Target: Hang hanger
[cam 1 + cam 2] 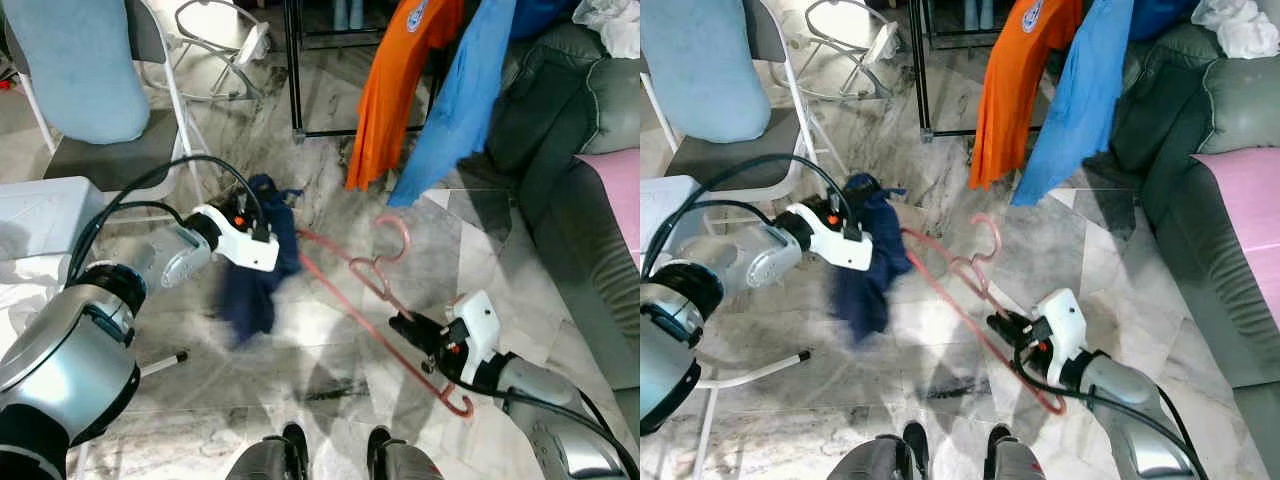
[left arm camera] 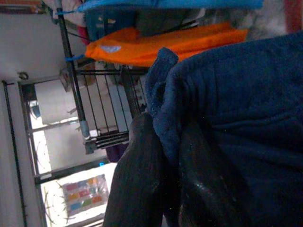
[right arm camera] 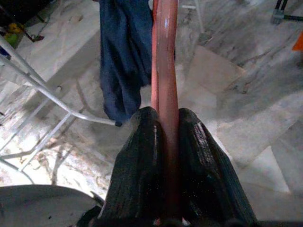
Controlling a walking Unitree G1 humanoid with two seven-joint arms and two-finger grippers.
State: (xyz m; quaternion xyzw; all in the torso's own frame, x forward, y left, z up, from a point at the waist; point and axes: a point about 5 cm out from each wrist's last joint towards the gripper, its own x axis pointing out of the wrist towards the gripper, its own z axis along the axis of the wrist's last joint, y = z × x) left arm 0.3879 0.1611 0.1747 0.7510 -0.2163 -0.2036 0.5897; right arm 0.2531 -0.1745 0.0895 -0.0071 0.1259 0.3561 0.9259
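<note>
Handling: pink hanger (image 1: 370, 275) looks light and stiff, best taken by its bar.
Right gripper (image 1: 405, 327): clenched on that bar.
Left gripper (image 1: 855, 225): pinching soft navy garment (image 1: 255, 270).

Right claw (image 1: 998, 322) grips a pink hanger (image 1: 965, 285) above marble floor (image 1: 940, 345), while left claw (image 1: 872, 225) clutches a navy garment (image 1: 868, 270).
</note>
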